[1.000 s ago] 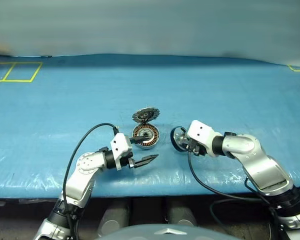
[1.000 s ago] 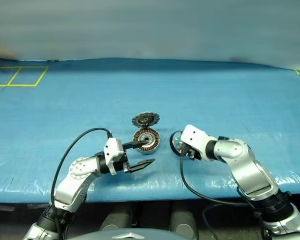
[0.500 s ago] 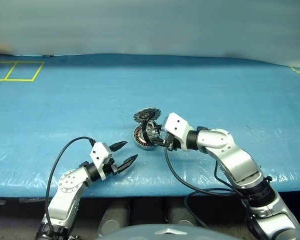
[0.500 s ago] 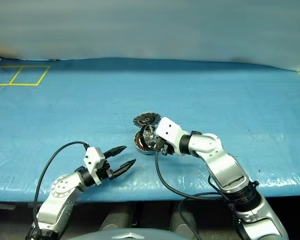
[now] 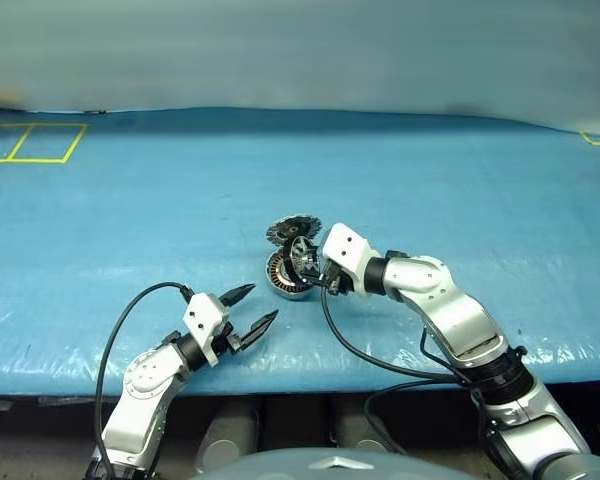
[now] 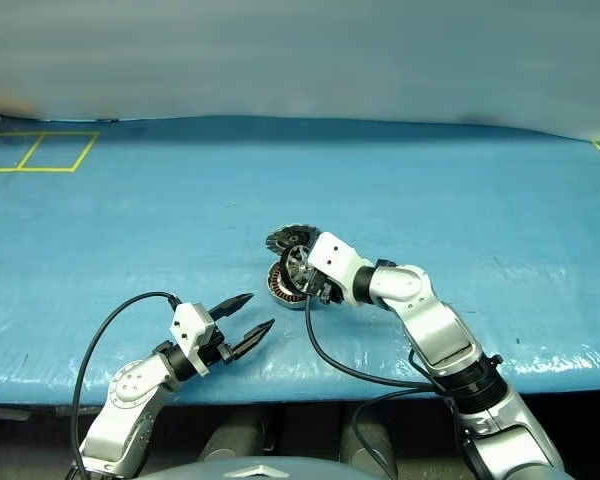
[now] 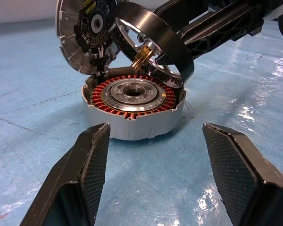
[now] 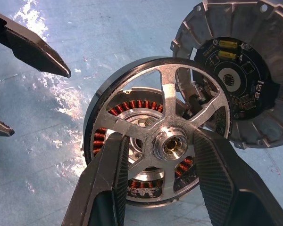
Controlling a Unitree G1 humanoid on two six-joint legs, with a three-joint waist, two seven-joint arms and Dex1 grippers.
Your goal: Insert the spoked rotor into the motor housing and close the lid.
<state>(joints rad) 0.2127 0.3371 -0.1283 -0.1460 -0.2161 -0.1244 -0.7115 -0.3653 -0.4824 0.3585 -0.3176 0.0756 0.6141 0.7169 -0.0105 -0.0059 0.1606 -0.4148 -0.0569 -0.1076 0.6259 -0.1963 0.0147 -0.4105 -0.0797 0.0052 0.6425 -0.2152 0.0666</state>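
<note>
Since a second ago: right gripper (image 8: 155,174) swung in from beside the motor housing (image 7: 134,106) to directly over it, bringing the spoked rotor (image 8: 167,136) along; left gripper (image 5: 248,308) drawn back off the housing toward the near edge of the blue table cover (image 5: 460,180), now well apart from it.

Right gripper clamped on the spoked rotor, one black finger (image 8: 106,183) on each side of the brass-tipped hub, pads pressed across the spokes. Rotor held tilted above the housing mouth, lower rim close to the housing's right edge, not yet seated; cannot tell from the wrist views whether rim and housing actually touch. Copper-red windings and silver centre hub visible through the gaps between the spokes.

Motor housing sitting upright on the cover, open, ring of windings exposed. Lid (image 7: 85,33) standing up behind the housing, hinged at the rim, inner face turned toward the rotor, showing a dark round circuit board with small yellow components.

Left gripper spread wide and empty, both black fingers (image 7: 87,165) pointing level toward the housing, which lies framed between them but apart from them. Black cable looping from the left wrist.

Yellow taped rectangle (image 5: 30,143) at the far left corner of the cover.
</note>
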